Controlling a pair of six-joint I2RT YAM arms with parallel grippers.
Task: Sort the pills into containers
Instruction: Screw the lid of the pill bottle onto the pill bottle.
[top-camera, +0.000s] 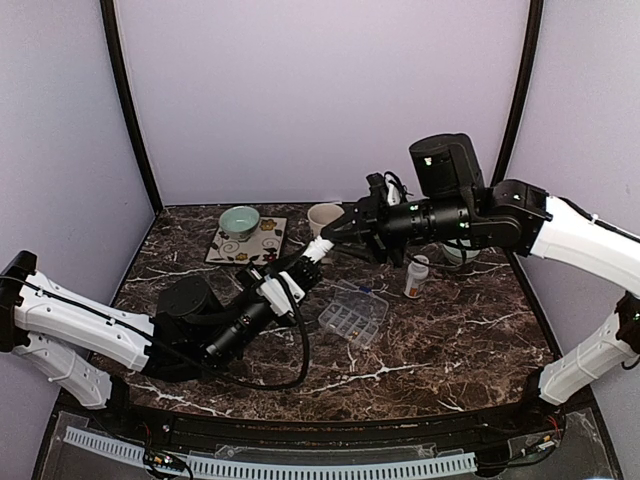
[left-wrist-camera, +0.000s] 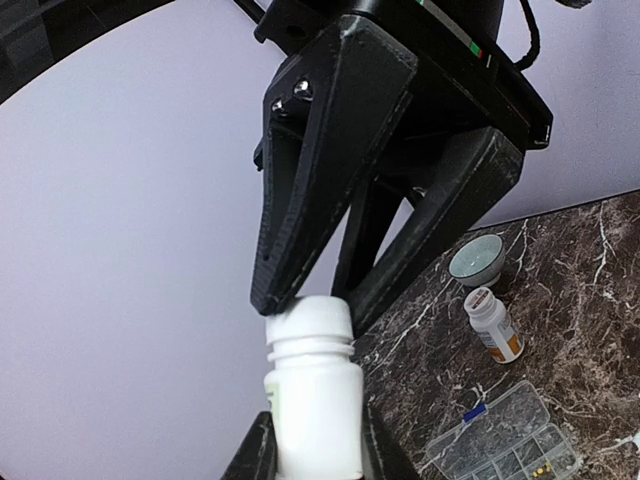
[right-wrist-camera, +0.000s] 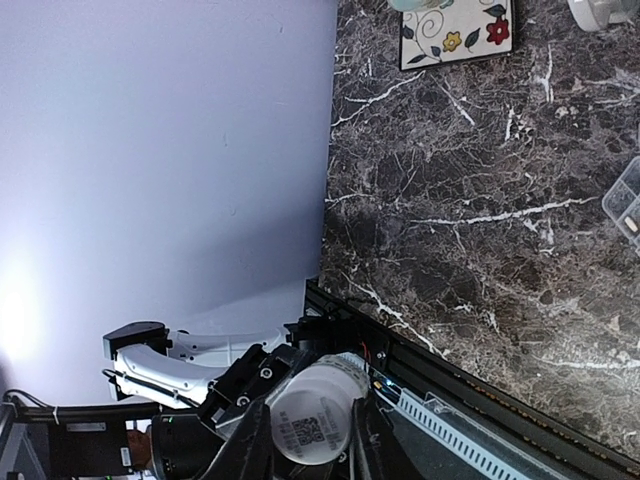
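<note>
A white pill bottle (top-camera: 318, 247) hangs above the table, tilted. My left gripper (top-camera: 300, 265) is shut on its body (left-wrist-camera: 315, 400). My right gripper (top-camera: 335, 232) comes from the right and is opening around the bottle's white cap (left-wrist-camera: 310, 320). In the right wrist view the cap's top (right-wrist-camera: 315, 418), with a printed code on it, sits between my fingers. The clear pill-organizer container (top-camera: 353, 315) lies open on the marble below and to the right of the bottle. A few small yellow pills (left-wrist-camera: 545, 465) lie in one compartment.
A second white bottle with an orange label (top-camera: 416, 276) stands right of the organizer. A pale green bowl (top-camera: 239, 220) sits on a floral mat (top-camera: 247, 243) at the back left, a cream mug (top-camera: 324, 218) beside it. Another bowl (left-wrist-camera: 476, 259) sits at the back right.
</note>
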